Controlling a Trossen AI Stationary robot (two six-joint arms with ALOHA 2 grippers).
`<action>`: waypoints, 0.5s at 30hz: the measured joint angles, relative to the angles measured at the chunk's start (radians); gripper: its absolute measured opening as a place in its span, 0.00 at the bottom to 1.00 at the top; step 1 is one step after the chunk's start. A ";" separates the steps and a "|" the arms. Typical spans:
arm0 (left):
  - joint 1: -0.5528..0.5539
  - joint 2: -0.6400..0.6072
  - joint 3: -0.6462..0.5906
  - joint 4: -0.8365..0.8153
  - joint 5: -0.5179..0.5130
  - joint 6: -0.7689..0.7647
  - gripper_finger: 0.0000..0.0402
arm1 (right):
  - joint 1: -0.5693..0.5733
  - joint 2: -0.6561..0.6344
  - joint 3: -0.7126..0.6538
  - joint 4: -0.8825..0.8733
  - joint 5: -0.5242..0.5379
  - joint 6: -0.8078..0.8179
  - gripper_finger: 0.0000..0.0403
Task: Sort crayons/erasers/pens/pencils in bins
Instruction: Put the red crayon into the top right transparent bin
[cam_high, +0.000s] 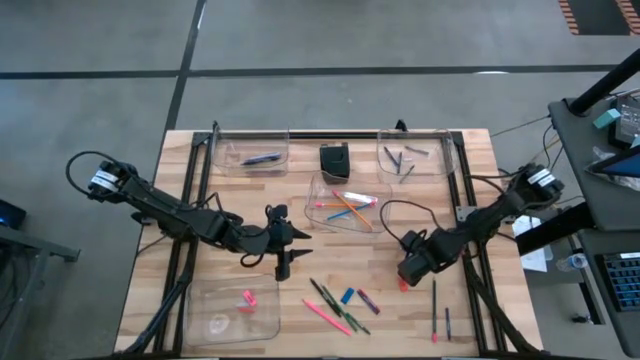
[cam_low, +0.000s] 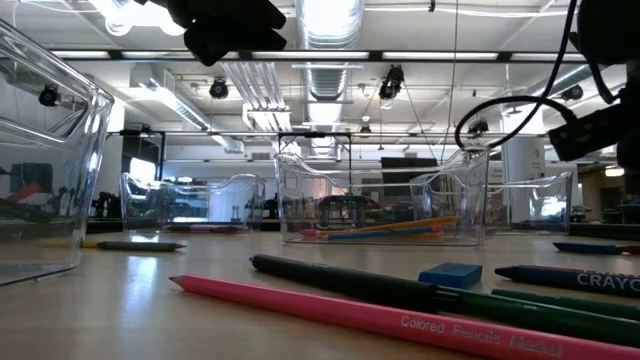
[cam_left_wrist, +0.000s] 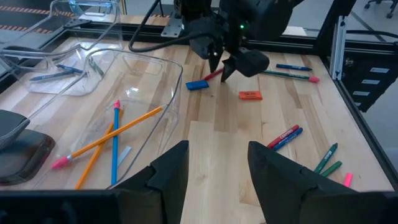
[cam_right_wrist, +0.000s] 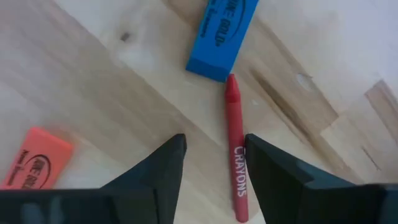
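Perhaps waxy, a slim red crayon (cam_right_wrist: 235, 149) beside blocky blue eraser (cam_right_wrist: 222, 36).

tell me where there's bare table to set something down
Bare wood lies left of the left gripper, between the back-left bin and the front-left bin. A narrower strip runs between the black box and the back-right bin. It is crowded around the loose pencils and near the right gripper.

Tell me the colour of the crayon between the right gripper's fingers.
Red crayon, clearest in the right wrist view.
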 joint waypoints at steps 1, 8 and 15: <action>0.000 0.000 0.000 0.000 0.000 0.000 0.38 | 0.000 0.000 -0.005 0.007 -0.004 0.004 0.40; 0.000 0.000 0.000 0.000 0.000 0.000 0.38 | 0.000 -0.049 -0.064 0.053 -0.034 0.025 0.15; 0.000 0.000 0.000 0.000 0.000 -0.001 0.38 | 0.002 -0.120 -0.076 0.031 -0.056 0.027 0.04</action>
